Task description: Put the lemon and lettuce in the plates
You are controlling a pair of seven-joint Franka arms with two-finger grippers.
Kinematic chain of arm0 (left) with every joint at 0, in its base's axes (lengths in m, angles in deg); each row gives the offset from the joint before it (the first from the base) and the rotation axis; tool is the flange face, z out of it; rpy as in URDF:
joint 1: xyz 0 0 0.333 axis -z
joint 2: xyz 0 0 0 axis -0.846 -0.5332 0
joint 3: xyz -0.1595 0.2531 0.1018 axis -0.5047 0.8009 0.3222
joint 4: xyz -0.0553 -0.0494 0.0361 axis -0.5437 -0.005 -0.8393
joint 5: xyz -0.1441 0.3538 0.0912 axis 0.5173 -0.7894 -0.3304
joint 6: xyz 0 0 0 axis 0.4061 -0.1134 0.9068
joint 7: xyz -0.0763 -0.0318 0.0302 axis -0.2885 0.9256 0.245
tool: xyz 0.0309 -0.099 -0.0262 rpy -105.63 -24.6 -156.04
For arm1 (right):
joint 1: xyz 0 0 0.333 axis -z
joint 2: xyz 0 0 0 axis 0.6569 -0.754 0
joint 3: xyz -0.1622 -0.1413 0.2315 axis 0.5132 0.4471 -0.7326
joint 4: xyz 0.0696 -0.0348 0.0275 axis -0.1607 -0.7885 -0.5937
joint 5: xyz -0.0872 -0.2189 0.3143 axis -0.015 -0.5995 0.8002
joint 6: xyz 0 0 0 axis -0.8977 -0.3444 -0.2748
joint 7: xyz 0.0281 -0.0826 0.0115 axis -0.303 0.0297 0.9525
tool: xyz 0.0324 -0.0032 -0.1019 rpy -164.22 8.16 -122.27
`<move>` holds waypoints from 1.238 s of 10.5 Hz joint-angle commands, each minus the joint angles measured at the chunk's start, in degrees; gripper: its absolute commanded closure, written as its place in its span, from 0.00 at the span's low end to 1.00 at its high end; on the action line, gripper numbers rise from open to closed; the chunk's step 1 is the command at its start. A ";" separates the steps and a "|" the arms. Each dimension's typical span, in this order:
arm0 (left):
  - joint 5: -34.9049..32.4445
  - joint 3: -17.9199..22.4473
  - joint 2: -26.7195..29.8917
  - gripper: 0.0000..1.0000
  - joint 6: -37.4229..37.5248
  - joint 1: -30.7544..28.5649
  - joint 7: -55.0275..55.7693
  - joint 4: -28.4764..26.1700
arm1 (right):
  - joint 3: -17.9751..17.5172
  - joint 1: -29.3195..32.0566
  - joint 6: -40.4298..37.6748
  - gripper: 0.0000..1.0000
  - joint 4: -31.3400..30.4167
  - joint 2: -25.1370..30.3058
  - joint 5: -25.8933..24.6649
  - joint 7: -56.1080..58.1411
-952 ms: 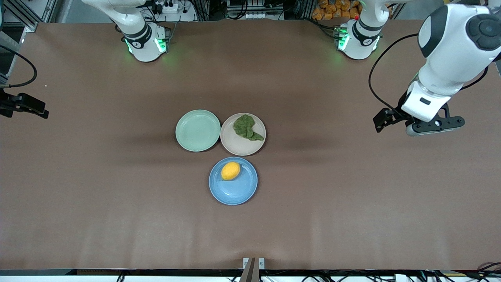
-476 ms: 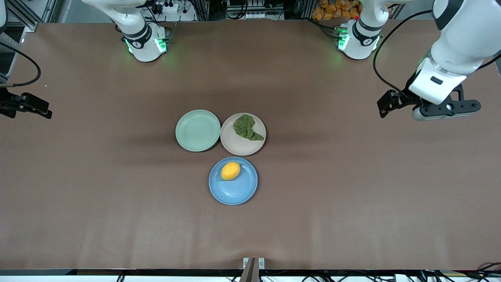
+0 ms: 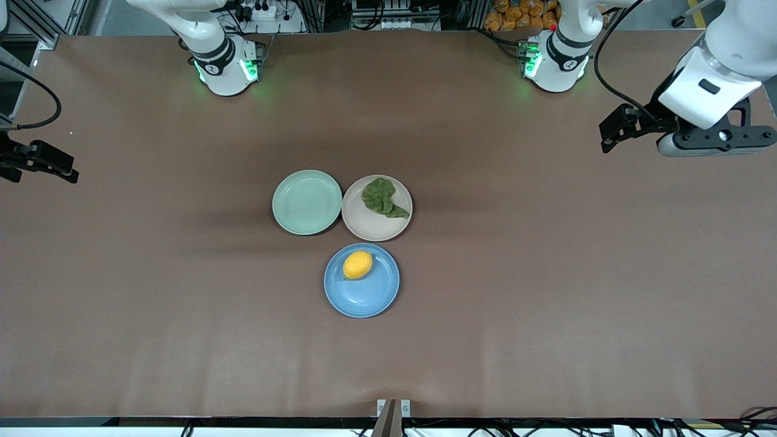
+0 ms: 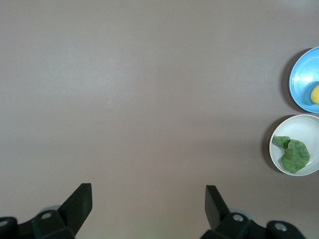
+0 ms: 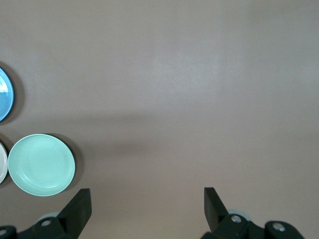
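Observation:
The lemon (image 3: 357,265) lies in the blue plate (image 3: 371,298), which is the plate nearest the front camera. The lettuce (image 3: 382,198) lies in the beige-pink plate (image 3: 369,226) just farther back. The left wrist view shows that lemon (image 4: 315,94), the blue plate (image 4: 303,74), the lettuce (image 4: 294,154) and the beige-pink plate (image 4: 305,125) at its edge. My left gripper (image 4: 148,191) hangs open over bare table at the left arm's end, its hand (image 3: 716,141) far from the plates. My right gripper (image 5: 147,194) is open over bare table at the right arm's end.
A pale mint-green plate (image 3: 306,201) sits beside the beige-pink one, toward the right arm's end, with nothing in it; it also shows in the right wrist view as the mint plate (image 5: 41,164). A black part of the right hand (image 3: 42,162) pokes in at the table's end.
The left arm has drawn its open hand back toward its base end of the table, away from the plates. The right hand has barely shifted. Lemon and lettuce have not moved.

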State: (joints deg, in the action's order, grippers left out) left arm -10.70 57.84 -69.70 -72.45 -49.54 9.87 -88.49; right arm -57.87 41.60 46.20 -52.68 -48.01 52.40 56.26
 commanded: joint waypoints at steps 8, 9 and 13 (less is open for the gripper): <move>-0.07 -2.96 -0.36 0.00 2.92 -4.47 -6.13 2.92 | -0.31 0.08 -1.04 0.00 0.35 0.55 0.21 -0.42; -0.15 -3.05 -0.36 0.00 2.57 -4.38 -6.13 2.83 | -0.31 0.17 -1.13 0.00 0.35 0.55 0.21 -0.42; -0.59 -3.14 -0.63 0.00 -1.03 -4.03 -5.52 2.83 | -0.22 0.17 -1.21 0.00 1.22 0.29 0.29 -0.68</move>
State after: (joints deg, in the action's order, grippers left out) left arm -10.70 55.19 -69.87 -72.98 -53.27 5.22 -86.71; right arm -57.92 41.60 45.91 -52.48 -48.01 52.40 56.24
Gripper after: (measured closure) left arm 0.000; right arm 0.000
